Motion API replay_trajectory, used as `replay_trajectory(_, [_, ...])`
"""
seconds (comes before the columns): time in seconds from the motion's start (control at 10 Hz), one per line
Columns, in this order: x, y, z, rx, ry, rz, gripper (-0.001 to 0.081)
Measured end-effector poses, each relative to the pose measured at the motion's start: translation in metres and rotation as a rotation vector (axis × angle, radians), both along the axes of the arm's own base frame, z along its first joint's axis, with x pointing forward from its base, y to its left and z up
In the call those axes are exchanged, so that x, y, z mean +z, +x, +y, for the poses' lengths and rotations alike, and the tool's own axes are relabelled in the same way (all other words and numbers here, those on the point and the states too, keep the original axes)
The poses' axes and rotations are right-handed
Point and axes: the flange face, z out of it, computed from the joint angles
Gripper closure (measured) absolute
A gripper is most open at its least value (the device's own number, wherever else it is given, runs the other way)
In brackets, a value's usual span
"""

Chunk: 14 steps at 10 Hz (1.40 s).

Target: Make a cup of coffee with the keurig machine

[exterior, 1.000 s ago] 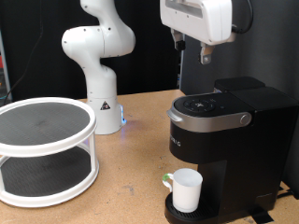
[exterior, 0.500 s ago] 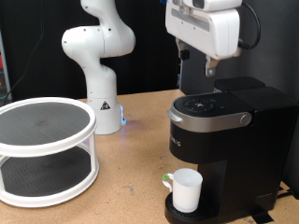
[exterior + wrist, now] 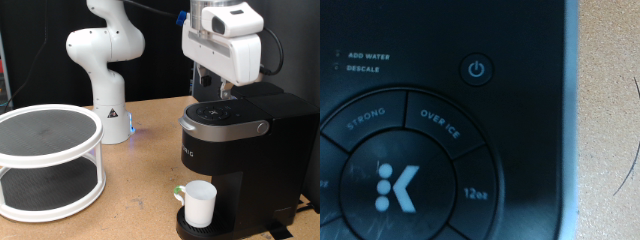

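Observation:
The keurig machine (image 3: 243, 165) stands at the exterior view's right with its silver-rimmed lid down. The white cup (image 3: 199, 203) sits on the drip tray (image 3: 186, 230) under the spout, with a green mark by its handle. My gripper (image 3: 224, 91) hangs just above the lid's top, fingertips close to the control panel. The wrist view shows that panel close up: the keurig machine's round K button (image 3: 398, 188), the power button (image 3: 475, 69) and the STRONG, OVER ICE and 12oz keys. No fingers show in the wrist view.
A white two-tier round rack (image 3: 48, 160) stands at the exterior view's left. My own white robot arm base (image 3: 107, 75) stands behind on the wooden table (image 3: 140, 190). Table wood shows beside the machine in the wrist view (image 3: 612, 120).
My gripper has shifted a little to the exterior view's right, still just over the machine's lid. The cup and the machine have not moved.

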Motion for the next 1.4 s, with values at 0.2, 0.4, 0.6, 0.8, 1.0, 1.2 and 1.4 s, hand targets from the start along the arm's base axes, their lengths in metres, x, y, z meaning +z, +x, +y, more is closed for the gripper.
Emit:
replay_trajectory(0.2, [-0.013, -0.01, 0.001, 0.012, 0.009, -0.047, 0.037])
replay_trajectory(0.4, [-0.023, -0.024, 0.002, 0.01, 0.045, -0.126, 0.0682])
replay_trajectory(0.6, [-0.029, -0.038, 0.001, -0.003, 0.074, -0.177, 0.0767])
replay_trajectory(0.8, [-0.032, -0.048, -0.001, -0.01, 0.076, -0.19, 0.0799])
replay_trajectory(1.0, [-0.034, -0.05, -0.002, -0.035, 0.075, -0.189, 0.0804])
replay_trajectory(1.2, [-0.037, -0.048, -0.002, -0.075, 0.056, -0.179, 0.0805])
replay_trajectory(1.4, [-0.045, -0.041, -0.001, -0.098, 0.042, -0.164, 0.0805])
